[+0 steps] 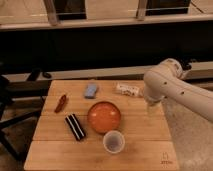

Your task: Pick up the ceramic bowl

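The ceramic bowl (pixel 104 116) is round, shallow and orange-red, and sits upright near the middle of the wooden table (pixel 50 150). A small white cup (pixel 114 141) with a dark inside stands just in front of it, close to its rim. My white arm (pixel 162 82) reaches in from the right. My gripper (pixel 152 107) hangs below the arm over the table's right edge, to the right of the bowl and apart from it. It holds nothing that I can see.
A black striped packet (pixel 76 126) lies left of the bowl. A red object (pixel 61 102) lies at the left, a blue sponge (pixel 91 90) at the back, and a white bottle (pixel 129 89) at the back right, near the arm. A dark counter stands behind.
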`<state>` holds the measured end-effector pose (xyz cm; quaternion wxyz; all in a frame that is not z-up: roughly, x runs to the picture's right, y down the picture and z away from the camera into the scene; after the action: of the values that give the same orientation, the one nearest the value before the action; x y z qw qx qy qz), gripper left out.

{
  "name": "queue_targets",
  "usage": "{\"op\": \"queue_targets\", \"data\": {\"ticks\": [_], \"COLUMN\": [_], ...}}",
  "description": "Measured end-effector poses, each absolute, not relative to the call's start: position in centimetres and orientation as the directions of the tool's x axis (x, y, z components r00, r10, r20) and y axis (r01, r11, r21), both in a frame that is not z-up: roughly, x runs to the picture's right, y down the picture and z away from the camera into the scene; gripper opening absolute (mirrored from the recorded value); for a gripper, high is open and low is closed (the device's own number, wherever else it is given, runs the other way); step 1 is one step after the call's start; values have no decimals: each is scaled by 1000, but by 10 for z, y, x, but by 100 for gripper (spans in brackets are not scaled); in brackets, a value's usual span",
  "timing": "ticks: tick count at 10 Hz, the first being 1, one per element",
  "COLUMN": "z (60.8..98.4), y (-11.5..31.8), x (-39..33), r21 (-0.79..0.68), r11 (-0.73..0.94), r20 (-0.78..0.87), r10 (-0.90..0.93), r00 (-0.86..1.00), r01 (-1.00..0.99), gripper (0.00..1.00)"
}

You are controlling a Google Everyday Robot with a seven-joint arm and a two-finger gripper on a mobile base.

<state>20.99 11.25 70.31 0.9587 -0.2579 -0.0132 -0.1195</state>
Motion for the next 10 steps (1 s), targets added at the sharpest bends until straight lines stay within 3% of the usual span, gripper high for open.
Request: {"op": "queue_targets", "data": {"ticks": [10], "z": [713], "y": [113], "x": [174], "r21": [-419], "r11": [784], "r20": [181], "r10": [-421], "r00": [889], "r01": [457], "gripper": [80]}}
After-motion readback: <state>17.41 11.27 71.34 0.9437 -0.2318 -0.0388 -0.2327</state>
